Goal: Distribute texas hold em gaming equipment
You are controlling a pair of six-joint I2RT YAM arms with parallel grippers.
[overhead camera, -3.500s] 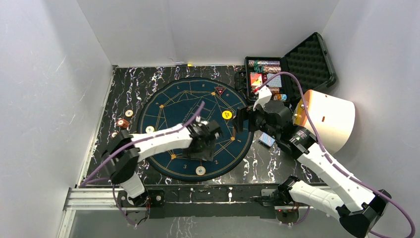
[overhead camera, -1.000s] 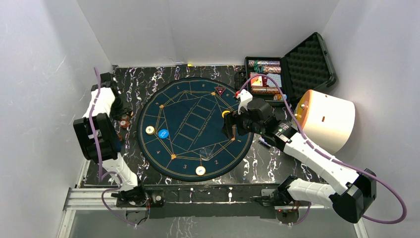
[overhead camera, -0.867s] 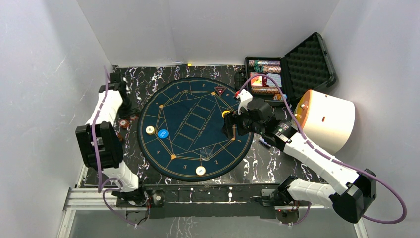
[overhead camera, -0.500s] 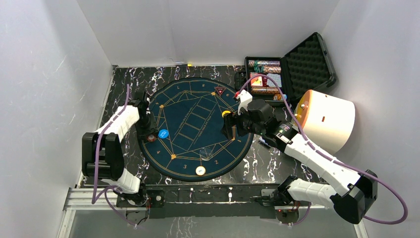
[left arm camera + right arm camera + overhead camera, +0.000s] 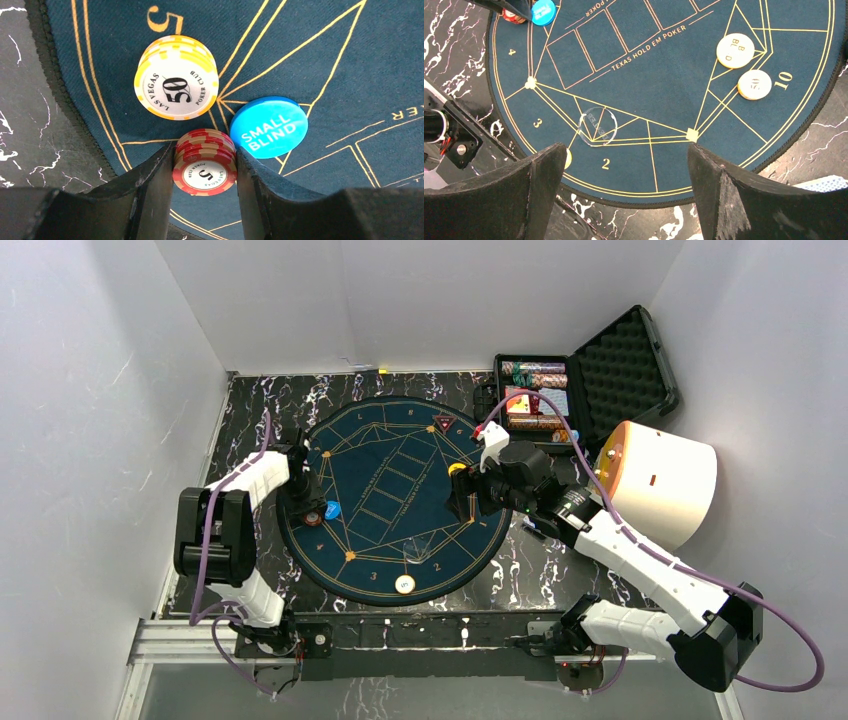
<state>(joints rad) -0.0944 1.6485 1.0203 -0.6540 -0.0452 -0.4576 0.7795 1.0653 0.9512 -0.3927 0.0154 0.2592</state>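
Note:
My left gripper is shut on a short stack of red and cream "5" poker chips, low over the left side of the round blue mat. Just beyond it stand a stack of yellow "50" chips and the blue small blind button. My right gripper hangs open and empty over the mat's right part. Under it lie a cream big blind button, a "50" chip and a clear disc. Another cream chip sits near the mat's front edge.
An open black case with chip rolls and card packs stands at the back right. A big white cylinder lies right of the right arm. A blue-backed card lies off the mat's right edge. White walls close in the table.
My left arm has swung from the table's left edge in over the mat, carrying the red chips to beside the blue button. The right arm has barely moved.

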